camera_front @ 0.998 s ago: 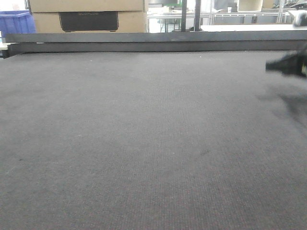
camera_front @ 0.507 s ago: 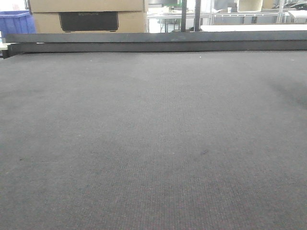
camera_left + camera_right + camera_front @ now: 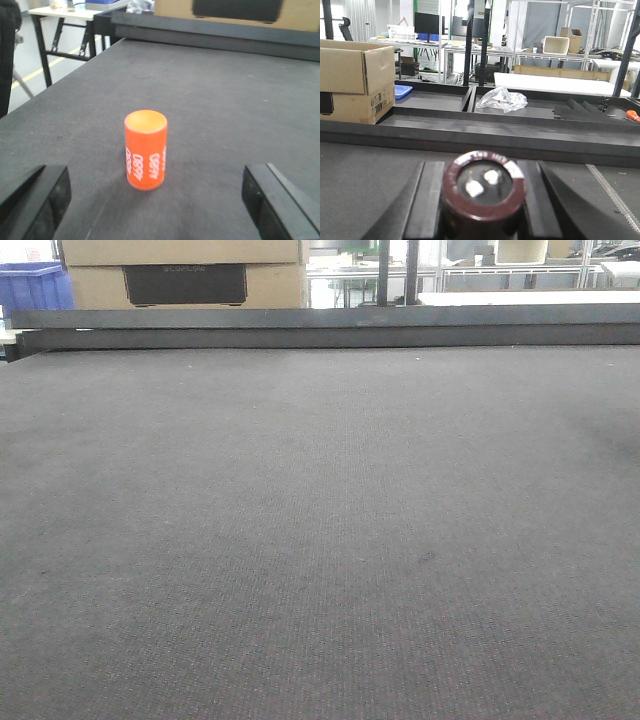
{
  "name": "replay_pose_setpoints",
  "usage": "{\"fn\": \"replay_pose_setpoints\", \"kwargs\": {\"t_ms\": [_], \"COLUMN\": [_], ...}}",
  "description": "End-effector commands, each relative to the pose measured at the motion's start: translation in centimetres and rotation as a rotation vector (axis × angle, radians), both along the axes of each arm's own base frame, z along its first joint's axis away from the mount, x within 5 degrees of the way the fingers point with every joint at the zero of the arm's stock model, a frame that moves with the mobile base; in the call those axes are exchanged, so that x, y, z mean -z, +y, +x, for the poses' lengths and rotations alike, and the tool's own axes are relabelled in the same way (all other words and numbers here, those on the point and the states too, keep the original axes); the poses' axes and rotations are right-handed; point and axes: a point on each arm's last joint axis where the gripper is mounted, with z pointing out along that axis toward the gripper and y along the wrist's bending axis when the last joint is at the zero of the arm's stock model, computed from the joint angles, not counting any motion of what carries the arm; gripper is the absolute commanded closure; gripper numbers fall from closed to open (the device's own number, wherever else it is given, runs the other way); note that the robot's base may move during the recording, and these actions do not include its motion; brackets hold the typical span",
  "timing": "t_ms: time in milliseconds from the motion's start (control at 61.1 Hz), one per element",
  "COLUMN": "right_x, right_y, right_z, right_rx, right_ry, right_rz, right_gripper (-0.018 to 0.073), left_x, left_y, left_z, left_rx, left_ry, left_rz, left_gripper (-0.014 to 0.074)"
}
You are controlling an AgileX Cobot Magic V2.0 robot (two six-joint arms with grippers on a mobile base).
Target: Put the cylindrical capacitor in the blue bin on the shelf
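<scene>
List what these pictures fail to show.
Right wrist view: the cylindrical capacitor shows only its top; the bottom edge cuts off its body and the right tool flanking it.
Left wrist view: the left tool is cut by the bottom edge; only two finger ends show.
Front view: a blue bin is cut by the left edge, its support unseen.
Front view: both arms, the capacitor and the orange cylinder are out of frame.

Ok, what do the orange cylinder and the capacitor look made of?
The orange cylinder is likely matte plastic: uniform colour, white printed digits. The capacitor has a glossy maroon sleeve, probably plastic film; the two pale terminals on top are perhaps metal.
</scene>
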Motion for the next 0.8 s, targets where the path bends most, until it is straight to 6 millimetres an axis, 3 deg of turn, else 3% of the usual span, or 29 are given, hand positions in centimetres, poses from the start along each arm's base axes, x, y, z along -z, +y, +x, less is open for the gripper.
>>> {"fn": "replay_pose_setpoints", "kwargs": {"t_ms": [0, 327, 557, 786], "right_x": [-0.6, -0.4, -0.1, 0.0], "right_y": [0.0, 0.0, 0.1, 0.1], "right_z": [-0.4, -0.3, -0.3, -0.3], "right_rx": [-0.001, -0.002, -0.004, -0.005], "right_ry": [-0.024, -0.012, 0.023, 0.033], "right_rz": [-0.004, -0.004, -0.003, -0.003], "right_gripper": [0.0691, 0.0691, 0.0691, 0.0691], "left_x": [0.4, 3.6, 5.3, 6.4], "left_y": [0.0, 0.1, 0.2, 2.1], "left_z": [2.1, 8.4, 11.2, 13.5], "left_rx": [-0.030, -0.080, -0.114, -0.163], "left_ry": [-0.020, 0.033, 0.046, 0.044], "left_rz": [-0.024, -0.053, -0.070, -0.076], "left_gripper": [-0.0006, -0.0006, -0.0006, -0.0006]}}
